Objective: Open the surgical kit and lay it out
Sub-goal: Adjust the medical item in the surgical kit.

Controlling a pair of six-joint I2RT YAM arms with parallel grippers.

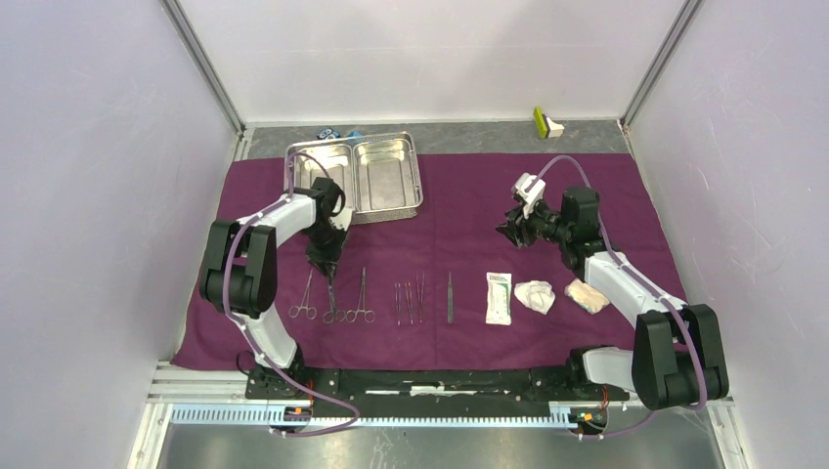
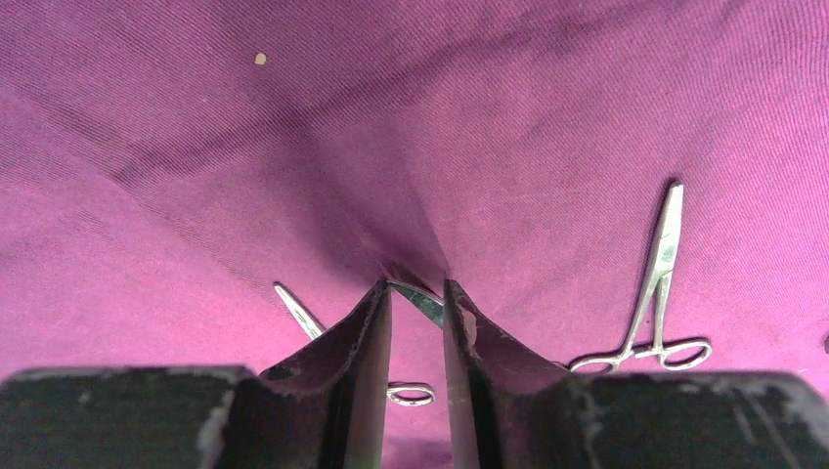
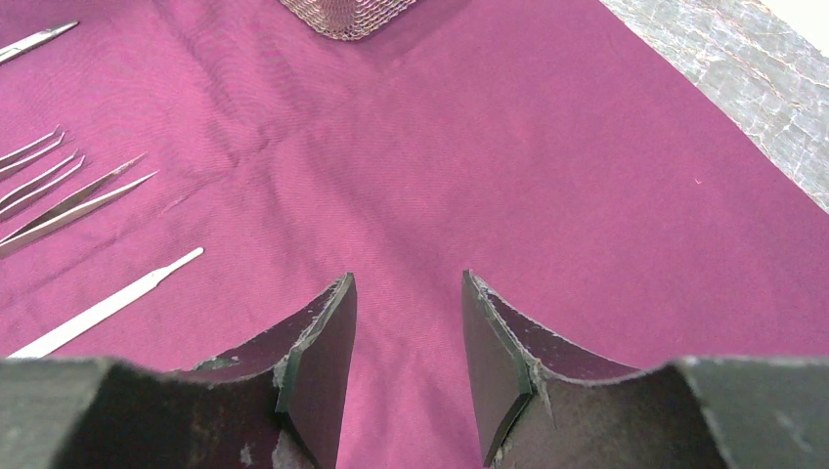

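L gripper (image 2: 415, 285) over forceps (image 2: 422, 305) on wrap (image 2: 293, 147).
Pinch unclear; R gripper (image 3: 408, 277) spread, empty. Lay tip at 12 o'clock, parallel w/ next forceps (image 2: 653, 283).

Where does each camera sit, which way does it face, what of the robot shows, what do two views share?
Top external: above and behind, looking down on the cloth; both arms show.
Left wrist: on the left arm, close over the cloth, jaws astride a ring-handled instrument.
Right wrist: on the right arm, facing leftward across the cloth; open jaws show.
Shared: top and right wrist both show the tray and tweezers.
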